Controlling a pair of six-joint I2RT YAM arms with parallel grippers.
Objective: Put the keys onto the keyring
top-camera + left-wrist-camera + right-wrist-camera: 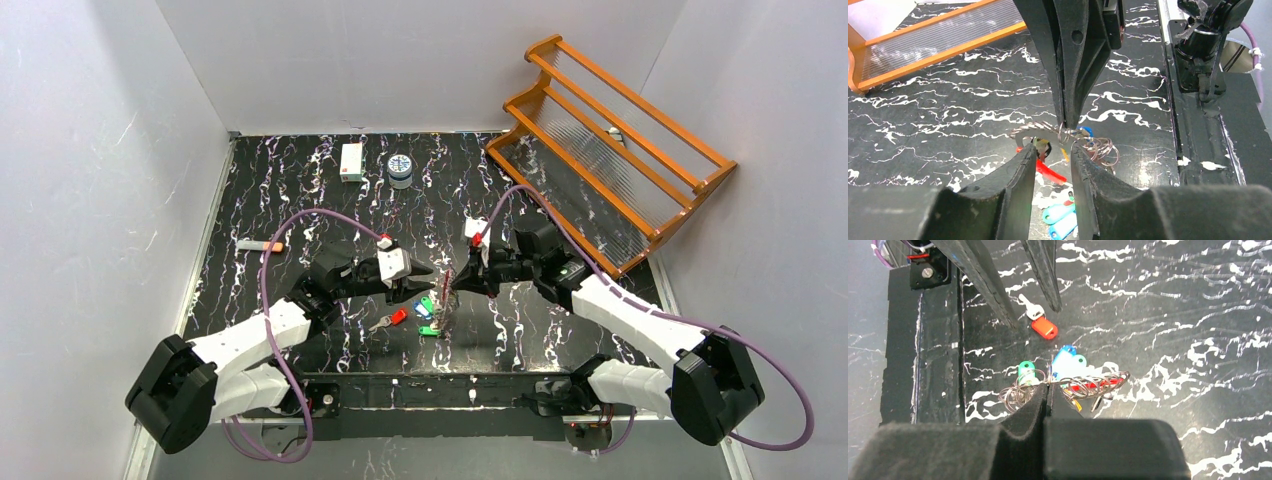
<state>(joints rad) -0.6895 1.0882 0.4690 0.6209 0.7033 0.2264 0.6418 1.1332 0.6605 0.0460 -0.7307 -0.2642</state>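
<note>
My right gripper [1047, 392] is clamped tight on the keyring [1095, 384], my left gripper [1054, 157] spread apart just beside it.

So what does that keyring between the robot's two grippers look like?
The keyring is a bunch of thin silvery wire loops, metal by the look, coiled side by side. The keys capped red and yellow look threaded on it; blue and green ones sit close by. The right gripper is shut on its wire, over the dark marbled table. The left gripper stands open beside the keyring.
</note>
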